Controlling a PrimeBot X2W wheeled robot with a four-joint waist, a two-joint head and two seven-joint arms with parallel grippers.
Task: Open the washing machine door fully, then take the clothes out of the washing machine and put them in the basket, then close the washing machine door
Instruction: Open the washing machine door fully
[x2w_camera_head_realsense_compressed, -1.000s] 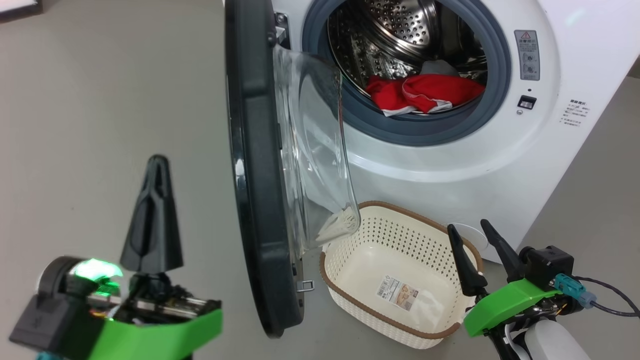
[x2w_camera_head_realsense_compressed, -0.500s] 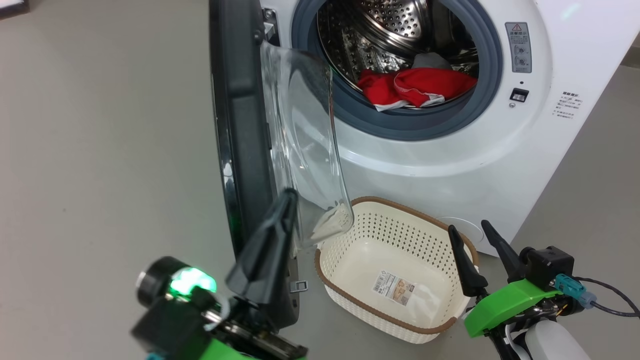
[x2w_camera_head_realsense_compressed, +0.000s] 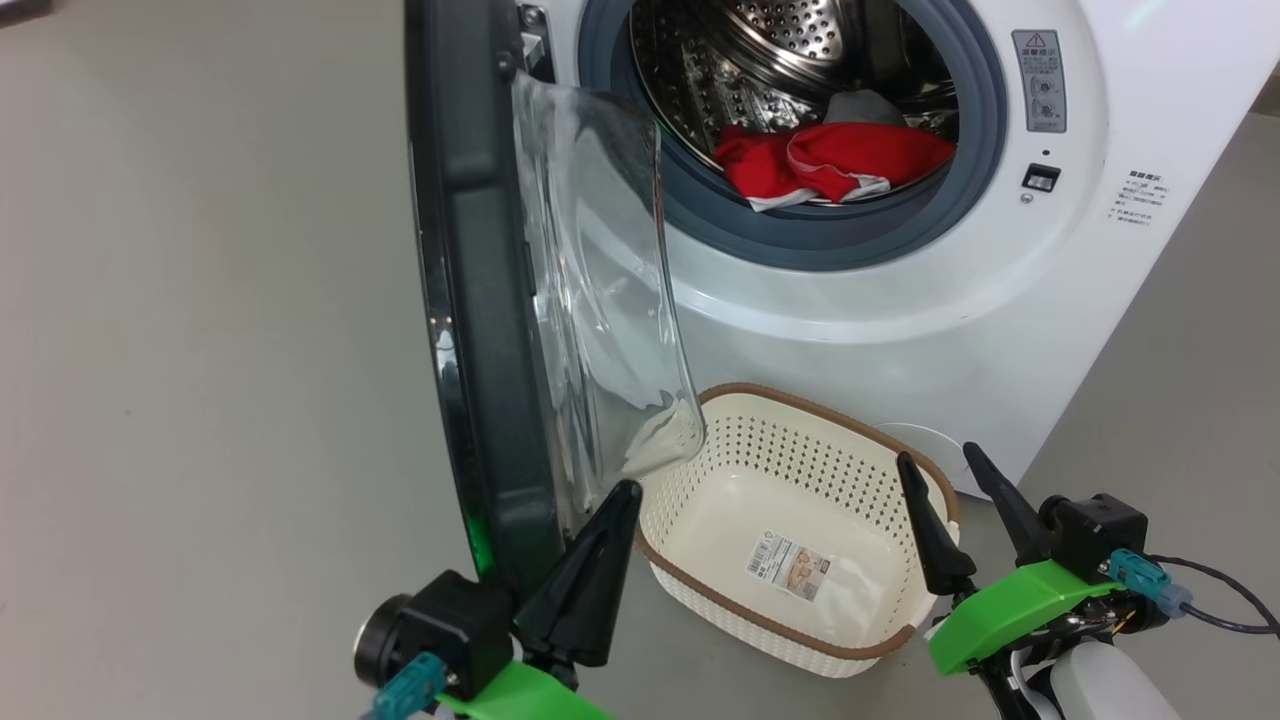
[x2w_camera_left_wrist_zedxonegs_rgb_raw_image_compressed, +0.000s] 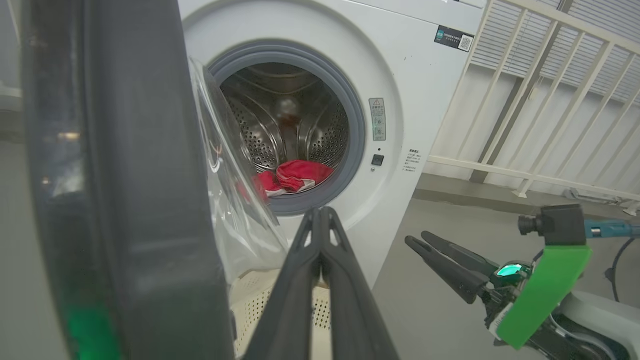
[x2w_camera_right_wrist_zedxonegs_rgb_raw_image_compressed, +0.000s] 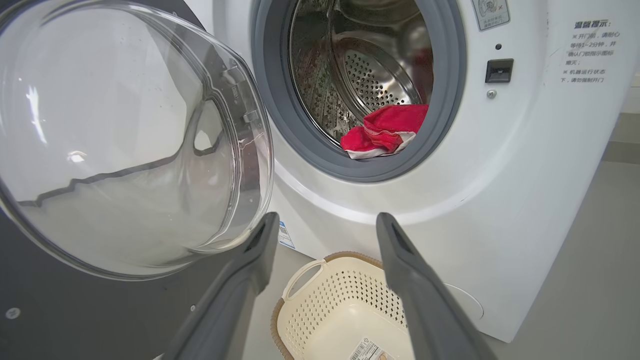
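Observation:
The washing machine (x2w_camera_head_realsense_compressed: 900, 300) stands with its washing machine door (x2w_camera_head_realsense_compressed: 470, 300) swung out edge-on, black rim to the left and glass bowl to the right. The red clothes (x2w_camera_head_realsense_compressed: 840, 165) lie at the front of the steel drum, with a grey piece (x2w_camera_head_realsense_compressed: 865, 105) behind them. Below the opening, the basket (x2w_camera_head_realsense_compressed: 790, 460) sits empty on the floor. My left gripper (x2w_camera_head_realsense_compressed: 626, 488) is shut on nothing, its tip by the door's lower inner edge under the glass; whether it touches is unclear. My right gripper (x2w_camera_head_realsense_compressed: 937, 455) stands open at the basket's right end.
Grey floor spreads left of the door and right of the machine. In the left wrist view a white railing (x2w_camera_left_wrist_zedxonegs_rgb_raw_image_compressed: 550, 100) runs behind the machine on the right. The door's latch hook (x2w_camera_right_wrist_zedxonegs_rgb_raw_image_compressed: 248, 116) juts from its inner face.
My left gripper has swung from the outer left side of the door rightward round its lower edge to the inner side. The head camera shifted slightly. The right gripper has stayed put.

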